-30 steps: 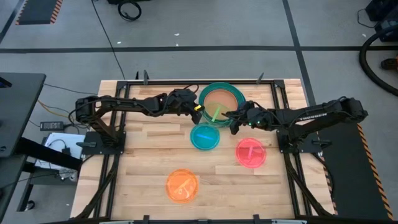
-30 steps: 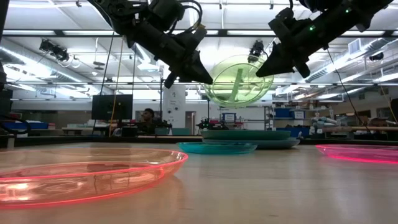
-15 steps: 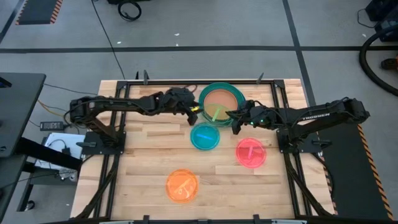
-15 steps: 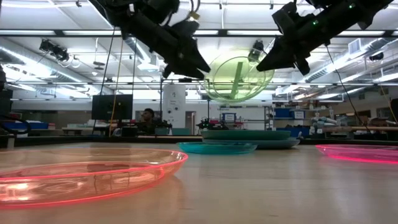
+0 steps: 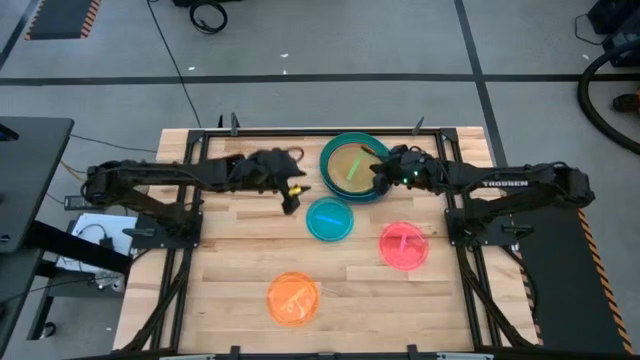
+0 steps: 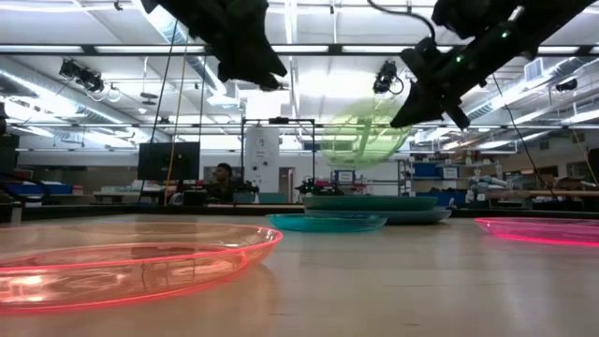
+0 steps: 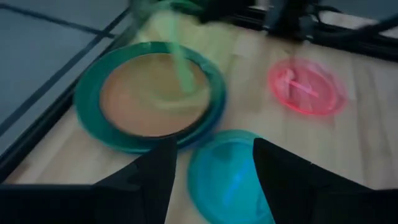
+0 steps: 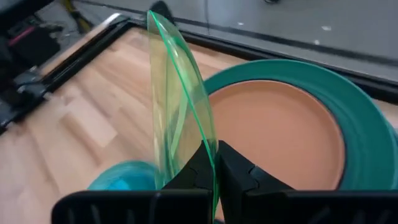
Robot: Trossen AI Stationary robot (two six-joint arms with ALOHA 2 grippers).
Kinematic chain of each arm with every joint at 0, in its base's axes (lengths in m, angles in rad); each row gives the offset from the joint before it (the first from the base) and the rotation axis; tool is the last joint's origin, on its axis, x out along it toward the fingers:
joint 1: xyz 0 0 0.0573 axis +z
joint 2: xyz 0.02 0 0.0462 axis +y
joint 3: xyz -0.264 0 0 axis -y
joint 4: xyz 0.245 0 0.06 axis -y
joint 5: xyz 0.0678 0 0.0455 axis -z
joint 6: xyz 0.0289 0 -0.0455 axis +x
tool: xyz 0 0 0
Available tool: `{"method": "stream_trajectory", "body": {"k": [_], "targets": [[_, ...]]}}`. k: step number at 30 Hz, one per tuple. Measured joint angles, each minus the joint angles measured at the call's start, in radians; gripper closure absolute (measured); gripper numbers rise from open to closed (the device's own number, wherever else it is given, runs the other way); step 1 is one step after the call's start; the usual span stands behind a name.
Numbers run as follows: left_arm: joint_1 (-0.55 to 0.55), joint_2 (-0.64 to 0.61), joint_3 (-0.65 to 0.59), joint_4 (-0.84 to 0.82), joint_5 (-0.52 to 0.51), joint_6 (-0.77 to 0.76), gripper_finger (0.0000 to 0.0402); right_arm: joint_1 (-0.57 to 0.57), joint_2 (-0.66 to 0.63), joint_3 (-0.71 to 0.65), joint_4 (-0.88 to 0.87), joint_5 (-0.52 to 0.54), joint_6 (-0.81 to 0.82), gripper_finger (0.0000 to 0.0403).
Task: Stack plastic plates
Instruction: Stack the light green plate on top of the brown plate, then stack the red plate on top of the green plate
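A clear green plate [image 8: 177, 93] hangs on edge over the stack at the table's far middle, with my right gripper [image 8: 222, 171] shut on it. The stack is a peach-tan plate [image 8: 273, 130] lying in a large teal plate [image 5: 327, 160]. My left gripper [image 5: 291, 200] stands open to the left of the stack, above the table, with nothing between its fingers. The small cyan plate [image 5: 329, 219], pink-red plate [image 5: 404, 244] and orange plate [image 5: 293, 298] lie flat on the wood, each by itself. My right gripper pinches the green plate's rim [image 8: 210, 148] between its two fingers, at the edge nearest the gripper. The fingers come slanting down from the table's right. The plate [image 6: 367, 131] stands up from the fingers nearly on edge, lifted clear above the peach-tan plate.
A black metal frame [image 5: 300, 131] runs round the wooden table top. Bare wood lies at the near left [image 5: 225, 270] and between the cyan and orange plates. In the low view the orange plate [image 6: 131, 257] fills the near left.
My left gripper has opened, let go of the green plate, and drawn back up and toward the table's left edge. My right gripper has carried the plate toward the far edge, over the stack, where it hangs on edge from that gripper alone.
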Motion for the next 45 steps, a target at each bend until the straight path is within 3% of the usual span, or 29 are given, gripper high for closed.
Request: {"method": "stream_trajectory", "body": {"k": [10, 17, 28, 39, 45], "targets": [[-0.224, 0.055, -0.002, -0.029, -0.166, 0.005, 0.0184, -0.194, 0.096, 0.001, 0.006, -0.220, 0.031, 0.0390], [-0.319, 0.055, -0.002, -0.081, -0.214, -0.023, 0.0184, -0.266, 0.167, 0.001, 0.013, -0.261, 0.065, 0.0382], [-0.399, 0.055, -0.002, -0.082, -0.212, -0.065, 0.0184, -0.371, 0.246, 0.000, 0.038, -0.362, 0.139, 0.0313], [-0.422, 0.055, -0.002, -0.087, -0.209, -0.041, 0.0184, -0.400, 0.263, 0.000, 0.033, -0.495, 0.142, 0.0213], [-0.429, 0.055, -0.002, -0.100, -0.209, -0.042, 0.0184, -0.405, 0.203, 0.001, -0.073, -0.437, 0.138, 0.0177]]}}
